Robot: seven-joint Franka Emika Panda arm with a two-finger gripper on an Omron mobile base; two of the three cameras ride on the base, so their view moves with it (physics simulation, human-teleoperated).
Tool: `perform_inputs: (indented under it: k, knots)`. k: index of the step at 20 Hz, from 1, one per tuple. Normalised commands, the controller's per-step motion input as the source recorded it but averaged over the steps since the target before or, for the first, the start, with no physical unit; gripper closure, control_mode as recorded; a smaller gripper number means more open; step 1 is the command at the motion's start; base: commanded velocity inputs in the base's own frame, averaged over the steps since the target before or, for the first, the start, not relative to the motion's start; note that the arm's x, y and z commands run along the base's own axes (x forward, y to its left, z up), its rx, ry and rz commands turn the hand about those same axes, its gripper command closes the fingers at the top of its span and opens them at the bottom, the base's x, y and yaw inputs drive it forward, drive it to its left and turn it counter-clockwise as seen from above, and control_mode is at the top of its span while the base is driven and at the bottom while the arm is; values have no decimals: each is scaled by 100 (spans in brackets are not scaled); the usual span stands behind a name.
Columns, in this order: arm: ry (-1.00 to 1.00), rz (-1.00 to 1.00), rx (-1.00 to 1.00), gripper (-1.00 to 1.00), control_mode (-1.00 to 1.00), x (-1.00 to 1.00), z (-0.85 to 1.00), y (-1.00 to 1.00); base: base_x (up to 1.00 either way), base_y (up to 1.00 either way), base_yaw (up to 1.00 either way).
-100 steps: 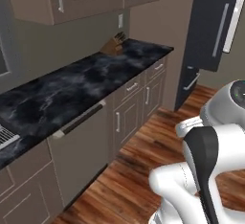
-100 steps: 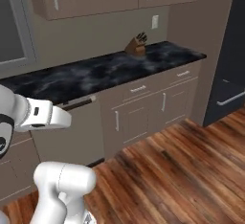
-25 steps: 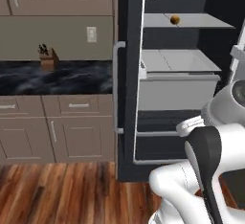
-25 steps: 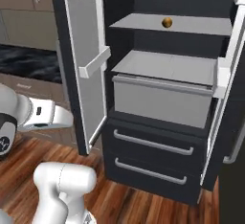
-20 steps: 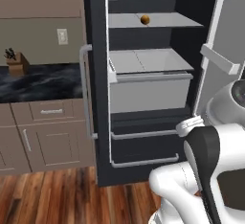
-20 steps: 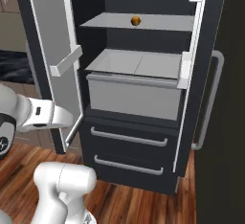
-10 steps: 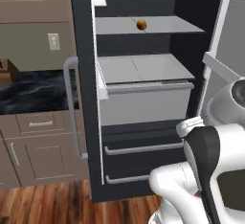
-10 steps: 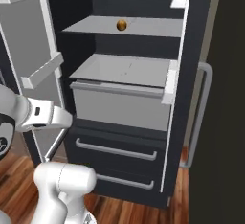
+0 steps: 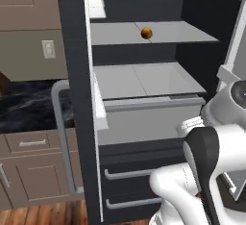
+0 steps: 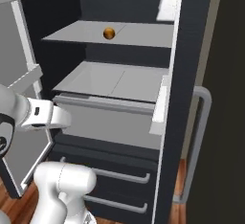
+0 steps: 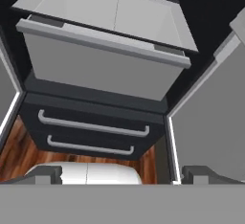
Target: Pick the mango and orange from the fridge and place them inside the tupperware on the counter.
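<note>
Even, flat rendered light, no glare. Fridge [image 9: 144,75] interior dark toward back; grey shelves evenly lit. Soft shadow under shelf edges. Textures coarse, slightly blurred throughout; hand view softest at bottom.

Left base cam sits behind the arm, close in, facing the open fridge [image 9: 144,137] from its left, w/ a strip of worktop [image 9: 29,108] at the left edge. Right base cam faces the same fridge interior from the right; both share the shelves, grey drawer [image 10: 110,117] and orange [image 9: 146,32]. Hand cam looks forward-down at the drawer front and lower handles, probably from nearest.
</note>
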Motion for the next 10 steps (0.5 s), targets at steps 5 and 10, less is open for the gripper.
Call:
perform_inputs:
  k: [5,10]
  knots:
    - [0,0,0,-100,100,0,0,0,51,-34,0]
    - [0,0,0,-100,100,0,0,0,59,-12,0]
